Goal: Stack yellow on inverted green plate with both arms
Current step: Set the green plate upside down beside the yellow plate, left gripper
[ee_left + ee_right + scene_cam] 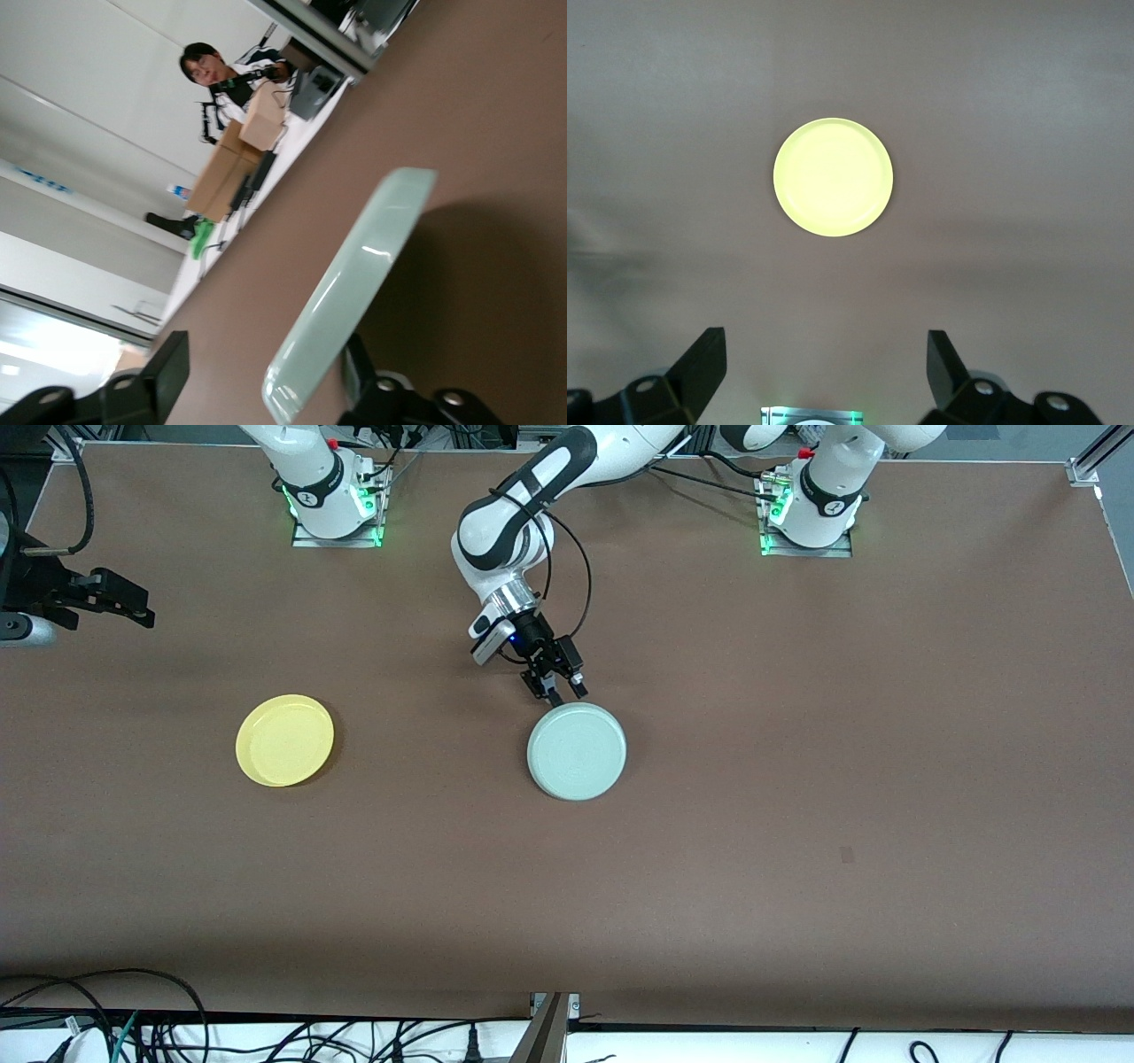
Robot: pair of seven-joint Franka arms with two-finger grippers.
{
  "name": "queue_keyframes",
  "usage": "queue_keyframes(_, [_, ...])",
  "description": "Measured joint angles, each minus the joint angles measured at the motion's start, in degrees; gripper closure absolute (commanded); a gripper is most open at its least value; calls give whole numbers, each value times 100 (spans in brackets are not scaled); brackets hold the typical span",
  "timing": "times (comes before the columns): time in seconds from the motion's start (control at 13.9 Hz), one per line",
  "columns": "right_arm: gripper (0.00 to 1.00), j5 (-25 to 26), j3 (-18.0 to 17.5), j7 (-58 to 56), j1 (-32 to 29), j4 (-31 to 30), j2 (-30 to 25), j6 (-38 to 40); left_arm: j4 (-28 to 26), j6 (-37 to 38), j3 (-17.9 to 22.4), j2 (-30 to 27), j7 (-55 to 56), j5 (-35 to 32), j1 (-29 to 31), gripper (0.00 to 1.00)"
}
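The green plate (577, 750) is upside down in the air above the middle of the table (797, 824), its flat base facing up. The yellow plate (284, 740) sits right way up on the bare table, well apart from the green one, toward the right arm's end.

The left end effector (558, 687) is at the green plate's rim, on the edge farther from the front camera. In the left wrist view its fingers (159, 376) stand apart on either side of the rim (345, 292), and there is a gap on at least one side, so the plate looks let go rather than pinched. The right end effector (826, 365) hangs high over the table, looking straight down on the yellow plate (833, 177), its fingers spread wide and empty. In the front view it shows only at the table's edge (106, 593).

Both plates look like light, stiff, smooth plastic or melamine: unlikely to bend or break, but glossy enough to slip in a pinch. The yellow plate lies flat with a low raised rim, so the rim is probably the only place to grip, with one finger inside and one outside. Held that way it would likely tilt under its own weight. The green plate's upturned base is flat and about as wide as the yellow plate, so the yellow plate should sit steady if centred.
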State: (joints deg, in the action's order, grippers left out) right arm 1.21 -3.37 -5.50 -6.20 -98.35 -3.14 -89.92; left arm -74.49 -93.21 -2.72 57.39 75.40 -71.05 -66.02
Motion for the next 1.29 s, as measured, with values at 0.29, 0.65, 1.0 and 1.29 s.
queue_keyframes(0.29, [0,0,0,0,0,0,0,0,5,-1309,-5,8,812,13,15,0])
queue_keyframes(0.65, [0,0,0,0,0,0,0,0,211,-2737,16,-29,1319,968,391,0])
queue_keyframes(1.0, [0,14,46,0,-10,4,143,-135,372,-3066,1,-576,991,3668,844,0])
queue_keyframes(1.29, [0,200,63,0,-30,5,625,-189,396,-3065,4,-1175,856,4910,1330,0])
